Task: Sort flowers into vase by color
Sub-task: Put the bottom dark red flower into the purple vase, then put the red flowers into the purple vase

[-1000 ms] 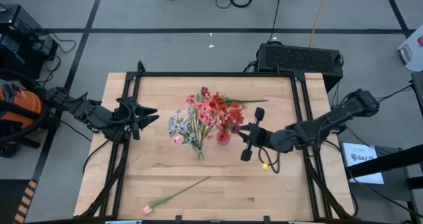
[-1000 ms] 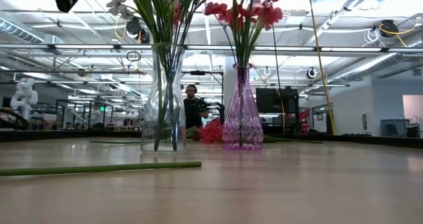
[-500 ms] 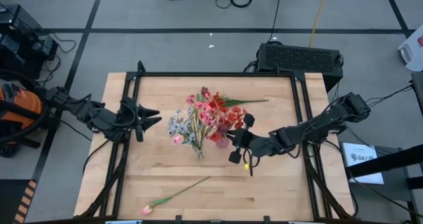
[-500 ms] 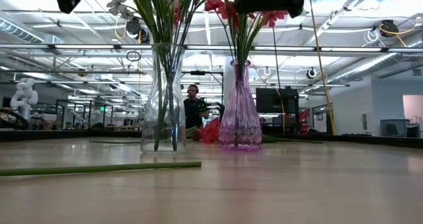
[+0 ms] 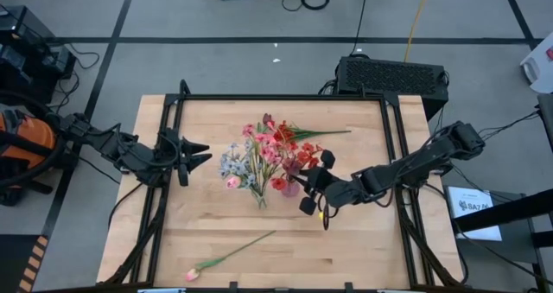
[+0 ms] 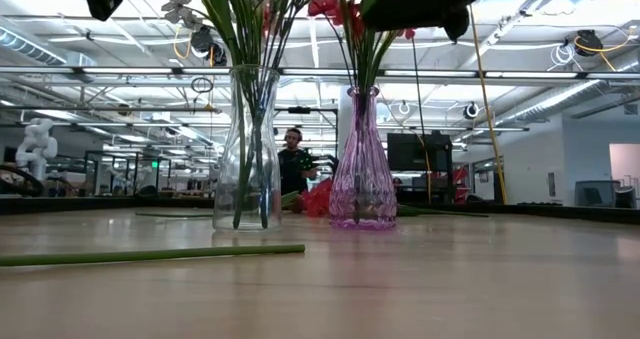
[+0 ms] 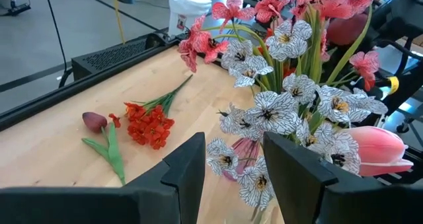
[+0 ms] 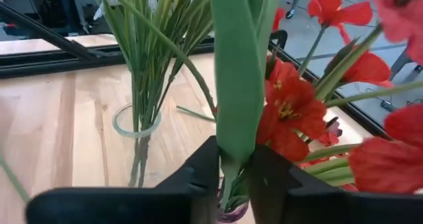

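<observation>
Pink glass vase (image 6: 362, 164) holds red blooms (image 8: 291, 112); clear vase (image 6: 247, 149) holds white flowers (image 7: 274, 112) veined black. At six o'clock on the pale wooden table (image 5: 363, 241) lies a pink tulip (image 5: 192, 275), green stem.

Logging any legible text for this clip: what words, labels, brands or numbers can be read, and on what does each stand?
No text reads with certainty.
White sheet on the floor right of the table: dark print and a square code, too small to read.
Green sign in the room behind, low view: too blurred to read.
Vases, flowers and arms: no lettering visible.
</observation>
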Controlling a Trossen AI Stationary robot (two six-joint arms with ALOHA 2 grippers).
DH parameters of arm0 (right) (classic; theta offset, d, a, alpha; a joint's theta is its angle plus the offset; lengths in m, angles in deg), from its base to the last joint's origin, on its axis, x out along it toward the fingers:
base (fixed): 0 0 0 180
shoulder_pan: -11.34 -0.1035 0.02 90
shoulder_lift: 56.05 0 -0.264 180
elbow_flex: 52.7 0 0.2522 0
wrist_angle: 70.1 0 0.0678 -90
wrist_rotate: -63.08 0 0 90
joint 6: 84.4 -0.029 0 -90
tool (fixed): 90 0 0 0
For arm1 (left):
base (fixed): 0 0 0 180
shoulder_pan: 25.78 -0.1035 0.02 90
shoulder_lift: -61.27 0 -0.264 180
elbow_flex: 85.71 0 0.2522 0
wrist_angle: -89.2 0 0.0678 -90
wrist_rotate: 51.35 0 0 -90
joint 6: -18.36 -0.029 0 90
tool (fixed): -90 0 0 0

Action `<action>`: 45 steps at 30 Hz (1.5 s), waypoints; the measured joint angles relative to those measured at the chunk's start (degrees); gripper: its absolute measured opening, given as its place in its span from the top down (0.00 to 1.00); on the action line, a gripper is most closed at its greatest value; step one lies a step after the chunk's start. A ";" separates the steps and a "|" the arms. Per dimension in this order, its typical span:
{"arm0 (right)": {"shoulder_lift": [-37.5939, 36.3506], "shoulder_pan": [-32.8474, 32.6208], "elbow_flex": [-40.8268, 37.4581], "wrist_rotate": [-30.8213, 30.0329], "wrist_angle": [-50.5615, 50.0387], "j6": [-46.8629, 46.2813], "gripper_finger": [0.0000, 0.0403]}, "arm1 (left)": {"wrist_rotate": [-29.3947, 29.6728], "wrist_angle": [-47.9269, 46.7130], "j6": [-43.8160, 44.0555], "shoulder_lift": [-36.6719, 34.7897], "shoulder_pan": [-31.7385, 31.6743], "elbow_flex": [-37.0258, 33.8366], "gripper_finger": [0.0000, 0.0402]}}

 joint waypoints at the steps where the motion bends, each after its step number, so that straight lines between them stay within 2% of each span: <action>1: -0.22 0.00 0.00 0.18 -0.07 -0.01 0.82 | 0.00 0.00 0.00 0.00 0.00 0.00 0.60; 9: -4.23 -0.38 0.00 0.33 -0.89 -0.19 0.68 | 0.00 -0.07 -0.02 0.00 0.00 0.00 0.60; 14: -8.49 -1.03 -0.02 0.31 -1.83 0.40 0.62 | 0.00 -0.50 -0.02 0.00 0.00 0.00 0.60; 20: -14.33 -2.97 -0.02 0.25 -2.49 4.41 0.61 | 0.00 -0.63 -0.02 0.00 0.00 0.00 0.60; 25: -18.88 -4.90 -0.02 0.15 -4.60 3.28 0.63 | -0.63 -0.61 0.02 0.00 0.00 0.00 0.60; 30: -21.99 -6.09 -0.02 -0.14 -10.92 -7.52 0.65 | -2.11 -1.26 0.01 -0.02 0.00 0.00 0.60; 39: -22.58 -6.57 -0.02 1.43 -30.22 -39.02 0.70 | -3.14 -5.71 0.07 -1.94 0.00 0.00 0.60; 45: -22.57 -6.54 -0.02 2.16 -35.10 -49.48 0.74 | -3.21 -10.14 1.58 -3.58 0.00 0.00 0.60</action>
